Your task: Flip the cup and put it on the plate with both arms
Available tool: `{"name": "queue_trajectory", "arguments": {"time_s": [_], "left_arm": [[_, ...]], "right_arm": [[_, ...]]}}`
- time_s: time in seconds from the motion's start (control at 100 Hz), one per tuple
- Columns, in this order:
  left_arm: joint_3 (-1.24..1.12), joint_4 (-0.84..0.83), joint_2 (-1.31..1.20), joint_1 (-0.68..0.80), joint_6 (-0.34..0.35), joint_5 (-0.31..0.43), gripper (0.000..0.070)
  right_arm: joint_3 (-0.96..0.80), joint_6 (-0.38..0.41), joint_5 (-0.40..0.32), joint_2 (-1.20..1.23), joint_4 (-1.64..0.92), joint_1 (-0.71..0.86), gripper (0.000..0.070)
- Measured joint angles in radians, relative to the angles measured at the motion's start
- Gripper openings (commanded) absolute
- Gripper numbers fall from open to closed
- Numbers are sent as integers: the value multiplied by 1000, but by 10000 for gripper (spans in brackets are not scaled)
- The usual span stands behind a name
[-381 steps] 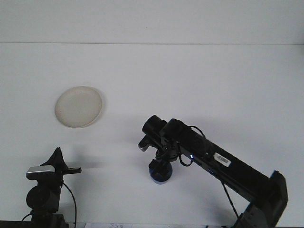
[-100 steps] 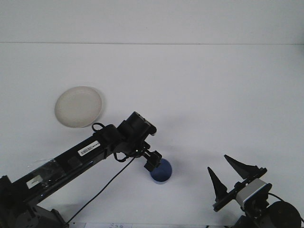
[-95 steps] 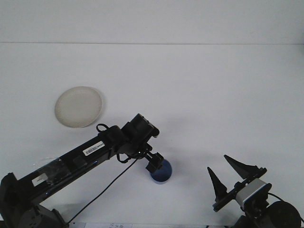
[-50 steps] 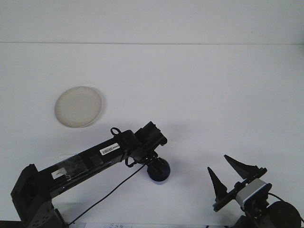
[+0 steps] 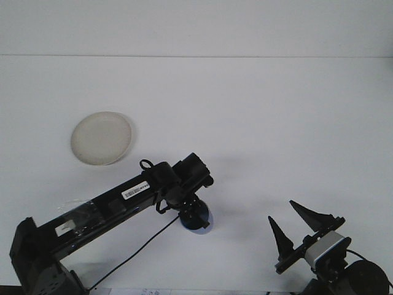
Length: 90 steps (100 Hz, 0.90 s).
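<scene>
A blue cup (image 5: 199, 222) is at the table's front centre, mostly hidden under my left gripper (image 5: 194, 215). That gripper reaches down from the left and is shut over the cup, which looks tilted. A round white plate (image 5: 101, 137) lies flat at the left, well apart from the cup and behind it. My right gripper (image 5: 293, 226) is pulled back at the bottom right, open, its two pointed fingers (image 5: 279, 236) spread with nothing between them.
The left arm's black links and cable (image 5: 116, 200) stretch across the front left of the table. The white table (image 5: 258, 110) ends at a back edge near the top of the view.
My left gripper came down over the blue cup and is now shut. The cup has shifted slightly left and now looks tilted. The right arm has not moved in the last second.
</scene>
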Motion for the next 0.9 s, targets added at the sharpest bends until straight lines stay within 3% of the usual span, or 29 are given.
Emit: {"name": "queue_trajectory", "arguments": {"time_s": [0.19,0.37,0.65,0.9], "left_arm": [[86,-58,-154,111,47,-98,4],[146,-108,-234,331,87,-219,4],[151,-28,-130,766,93,-219,4],[151,68,40,905,93,-192,4]], "right_arm": [[0,0,0,0,-1,0,439],[0,0,0,0,-1,0,439],[0,0,0,0,-1,1,439],[0,0,0,0,-1,1,439]]}}
